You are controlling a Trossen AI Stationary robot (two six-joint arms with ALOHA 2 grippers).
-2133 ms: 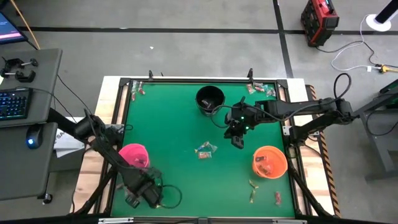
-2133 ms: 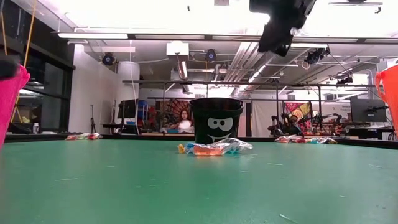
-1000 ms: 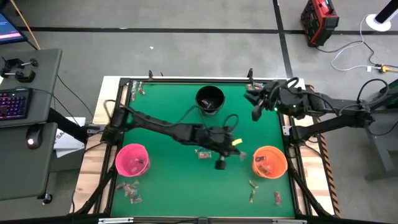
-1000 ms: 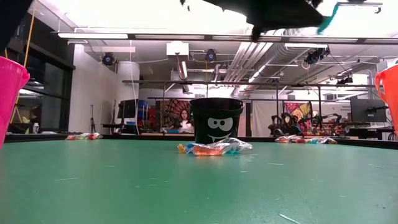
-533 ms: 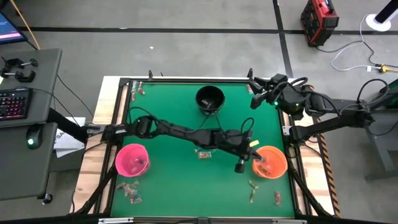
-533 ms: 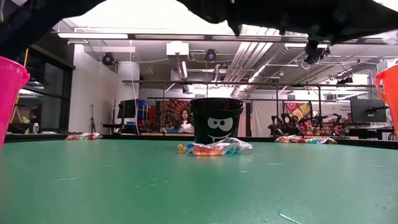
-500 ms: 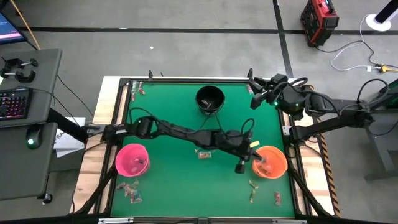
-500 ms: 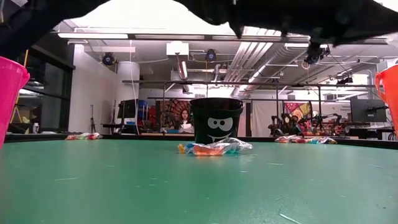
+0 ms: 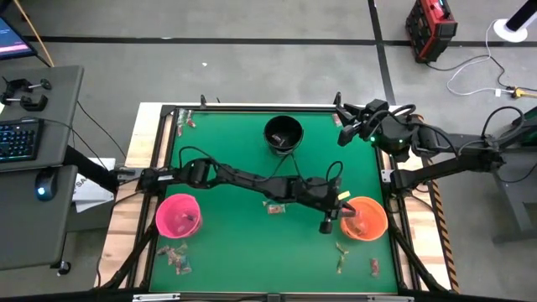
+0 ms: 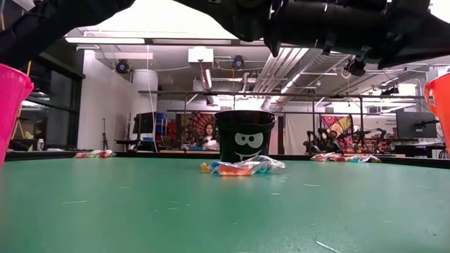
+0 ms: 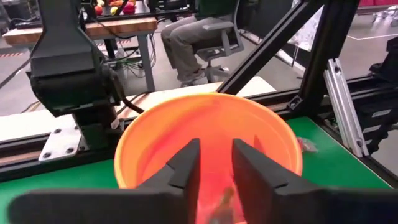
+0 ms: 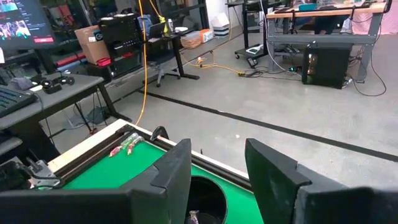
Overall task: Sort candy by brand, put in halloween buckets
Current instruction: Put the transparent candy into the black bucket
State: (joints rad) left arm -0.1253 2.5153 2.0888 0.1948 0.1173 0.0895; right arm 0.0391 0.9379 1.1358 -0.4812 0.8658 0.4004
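The left gripper [image 9: 339, 211] is stretched across the green table [image 9: 226, 243] to the rim of the orange bucket [image 9: 367, 219], fingers [image 11: 181, 168] parted, nothing gripped. The right gripper [image 12: 216, 163] is held open and empty near the far right corner. Candy [image 9: 275, 203] is left mid-table between the orange bucket and pink bucket [image 9: 179, 214].

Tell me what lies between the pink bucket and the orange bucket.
In the high view, a small candy cluster and the left arm's gripper sit between the pink bucket and orange bucket; the rest is bare mat.
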